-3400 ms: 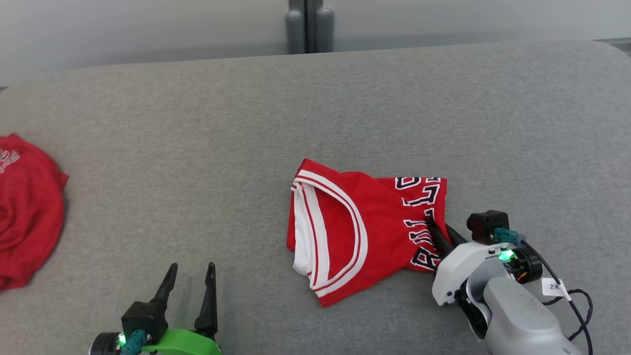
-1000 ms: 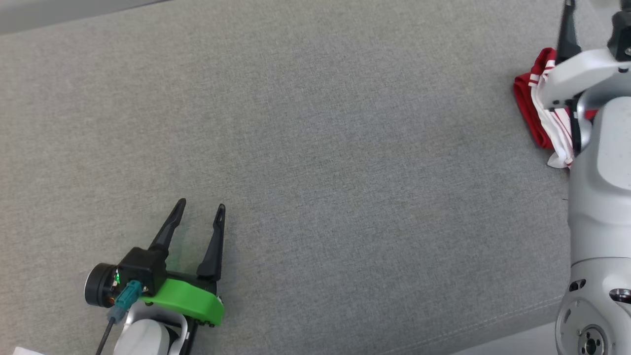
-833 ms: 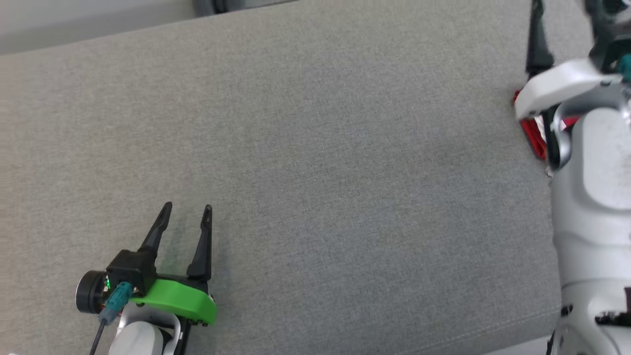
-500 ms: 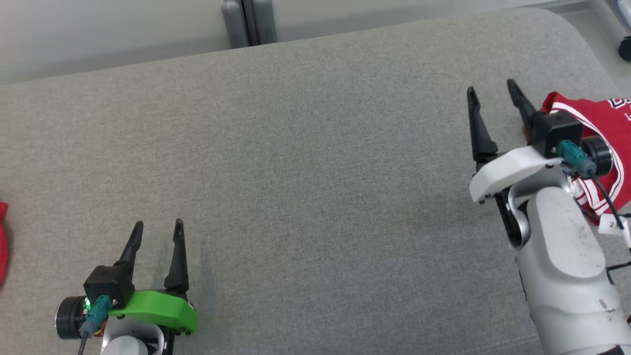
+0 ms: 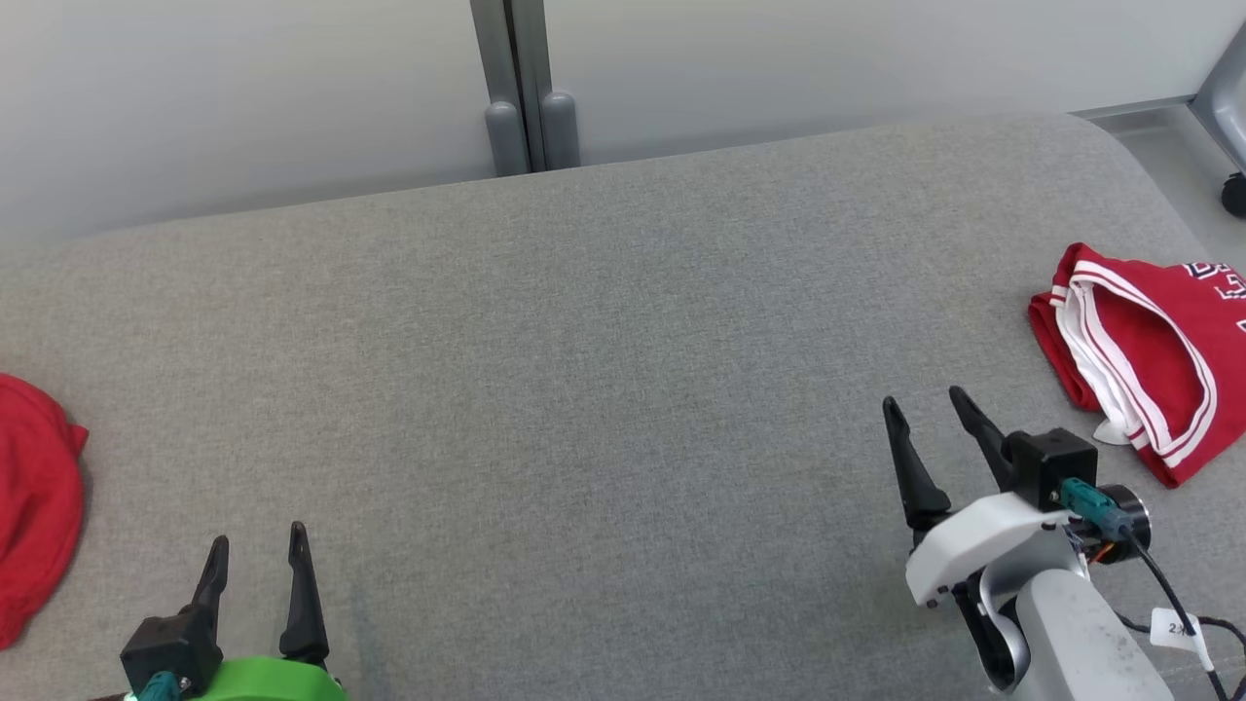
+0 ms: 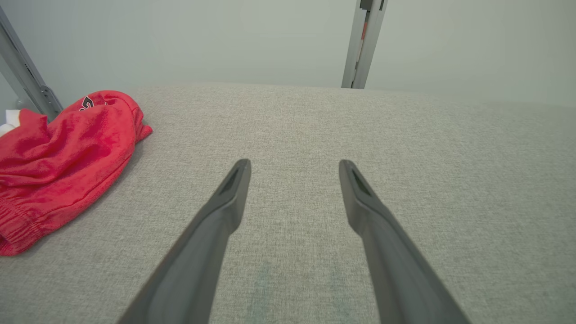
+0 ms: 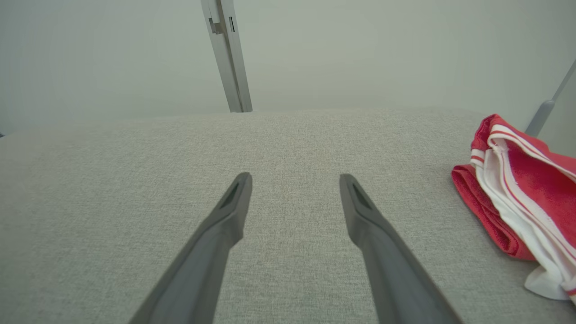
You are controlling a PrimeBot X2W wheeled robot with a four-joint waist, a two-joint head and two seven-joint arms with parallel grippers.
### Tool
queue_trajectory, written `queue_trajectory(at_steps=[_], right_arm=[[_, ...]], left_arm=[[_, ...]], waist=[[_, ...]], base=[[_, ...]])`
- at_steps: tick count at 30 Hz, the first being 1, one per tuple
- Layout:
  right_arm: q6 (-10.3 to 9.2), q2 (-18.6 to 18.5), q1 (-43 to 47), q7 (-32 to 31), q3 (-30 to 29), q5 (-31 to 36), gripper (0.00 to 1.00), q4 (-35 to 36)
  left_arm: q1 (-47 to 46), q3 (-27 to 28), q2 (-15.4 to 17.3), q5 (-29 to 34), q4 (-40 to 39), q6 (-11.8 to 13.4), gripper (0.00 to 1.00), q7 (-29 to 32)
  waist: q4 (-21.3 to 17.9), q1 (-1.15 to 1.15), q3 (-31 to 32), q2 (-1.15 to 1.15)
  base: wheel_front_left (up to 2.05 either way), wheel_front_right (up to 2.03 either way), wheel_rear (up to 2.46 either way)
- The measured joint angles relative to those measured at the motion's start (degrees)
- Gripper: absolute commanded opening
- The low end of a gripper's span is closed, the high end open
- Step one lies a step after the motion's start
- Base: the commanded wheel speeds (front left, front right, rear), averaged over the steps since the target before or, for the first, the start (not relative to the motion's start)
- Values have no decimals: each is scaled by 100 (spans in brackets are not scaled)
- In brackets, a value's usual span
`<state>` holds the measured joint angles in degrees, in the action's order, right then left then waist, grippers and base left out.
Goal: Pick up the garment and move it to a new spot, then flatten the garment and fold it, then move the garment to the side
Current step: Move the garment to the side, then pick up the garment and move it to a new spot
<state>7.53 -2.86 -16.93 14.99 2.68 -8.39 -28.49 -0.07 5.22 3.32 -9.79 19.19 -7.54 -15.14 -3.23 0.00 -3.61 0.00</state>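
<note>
The garment, a red jersey [image 5: 1139,350] with white trim and dark lettering, lies folded at the right end of the grey padded table [image 5: 604,370]; in the right wrist view the jersey [image 7: 526,180] shows at the right edge. My right gripper [image 5: 922,396] hovers open and empty to the jersey's near left, apart from it. Its fingers [image 7: 295,176] point across bare fabric. My left gripper [image 5: 258,534] is open and empty at the near left, and its fingers [image 6: 294,162] also face bare table.
A second red garment [image 5: 34,506] lies crumpled at the table's left end, also visible as a heap [image 6: 67,153] in the left wrist view. A grey post [image 5: 526,107] stands behind the far edge. A dark caster wheel [image 5: 1234,195] is on the floor at the far right.
The head view has swung about. The jersey, earlier mid-table under my right gripper, now lies free at the right end. My right gripper has drawn back toward the near edge and is now open.
</note>
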Motion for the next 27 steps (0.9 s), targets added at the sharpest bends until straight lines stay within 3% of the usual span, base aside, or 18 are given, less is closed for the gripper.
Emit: queue_trajectory(at_steps=[14,27], right_arm=[[0,4,305,1,16,-14,100,44],[0,12,229,0,60,-134,100,-119]], left_arm=[[128,-107,-45,-116,22,-1,100,1],[-35,248,-45,-124,314,-1,100,1]], waist=[[291,0,-4,0],[1476,0,-112,0]], base=[[0,0,0],[0,0,0]])
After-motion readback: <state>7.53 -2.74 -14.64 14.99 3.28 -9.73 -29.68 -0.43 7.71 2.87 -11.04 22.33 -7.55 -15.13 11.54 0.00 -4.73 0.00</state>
